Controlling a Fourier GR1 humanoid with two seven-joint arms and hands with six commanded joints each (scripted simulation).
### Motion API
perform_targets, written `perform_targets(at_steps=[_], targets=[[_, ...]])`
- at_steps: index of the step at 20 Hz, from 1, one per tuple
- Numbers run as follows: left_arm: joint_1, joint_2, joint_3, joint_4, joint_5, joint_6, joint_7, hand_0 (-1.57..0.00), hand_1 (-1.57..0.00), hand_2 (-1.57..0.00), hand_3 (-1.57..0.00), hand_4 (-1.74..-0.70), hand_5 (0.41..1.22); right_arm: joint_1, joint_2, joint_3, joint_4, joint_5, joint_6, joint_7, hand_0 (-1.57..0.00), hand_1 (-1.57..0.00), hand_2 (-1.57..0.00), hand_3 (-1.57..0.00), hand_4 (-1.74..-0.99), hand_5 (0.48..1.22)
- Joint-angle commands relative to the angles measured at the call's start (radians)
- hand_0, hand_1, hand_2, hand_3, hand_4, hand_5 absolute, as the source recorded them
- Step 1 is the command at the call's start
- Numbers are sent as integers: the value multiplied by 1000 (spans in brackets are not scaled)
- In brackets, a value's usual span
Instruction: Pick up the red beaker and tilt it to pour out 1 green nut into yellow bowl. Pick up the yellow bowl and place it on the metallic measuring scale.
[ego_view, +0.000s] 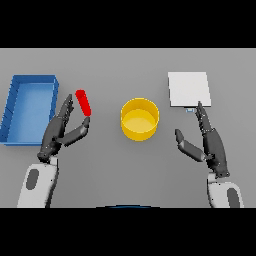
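Now the left hand (59, 131) meets the red beaker (83, 102).
Its wide, straight fingers flank the beaker; the right hand (210, 142), also wide, is beside the yellow bowl (140, 119).

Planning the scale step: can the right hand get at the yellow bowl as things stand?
Probably yes. The right hand is open and holds nothing, and only bare table lies between it and the yellow bowl.

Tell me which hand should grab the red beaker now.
Left. The left hand is open right beside the red beaker, fingers on one side and thumb under its lower end. The right hand sits across the yellow bowl, by the metallic scale, better placed for the bowl later.
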Motion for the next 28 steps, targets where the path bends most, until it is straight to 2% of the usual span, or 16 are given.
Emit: perform_targets(at_steps=[1,3,6,12,21,25,26,27,28], targets=[[-40,1,9,41,-3,3,5,1,1,1,1,-1370,732,9,0,0,-1,5,-4,-10,1,1,1,1,-1296,677],[-78,-2,18,101,-16,14,-15,1,1,1,1,-1379,739,30,-6,-1,-20,-4,4,-23,1,1,1,1,-1308,679],[-143,-7,45,205,-20,29,-24,1,1,1,1,-1369,733,13,-9,-8,-26,-16,7,18,1,1,1,1,-1329,685],[-261,-9,98,399,-3,27,-90,1,1,1,1,-1330,714,26,-5,-11,-17,-16,3,8,1,1,1,1,-1338,688],[-403,-1,124,547,-14,26,-112,1,1,1,1,-1322,710,3,-2,-21,6,-22,0,10,1,1,1,1,-1315,682],[-433,-13,147,618,-1,26,-184,1,1,-30,-3,-1389,752,0,-5,-20,-4,-18,-2,9,1,1,1,1,-1295,683],[-449,-18,158,630,5,36,-187,-81,-84,-122,-75,-1416,770,-2,-8,-21,-6,-12,-7,14,1,1,1,1,-1291,684],[-450,-32,164,639,12,48,-185,-253,-276,-307,-220,-1444,795,4,-5,-18,-12,-16,-4,10,1,1,1,1,-1289,684],[-456,-39,169,642,13,63,-172,-458,-483,-501,-490,-1443,881,17,-14,-22,-14,-18,3,-4,1,1,1,1,-1286,685]])
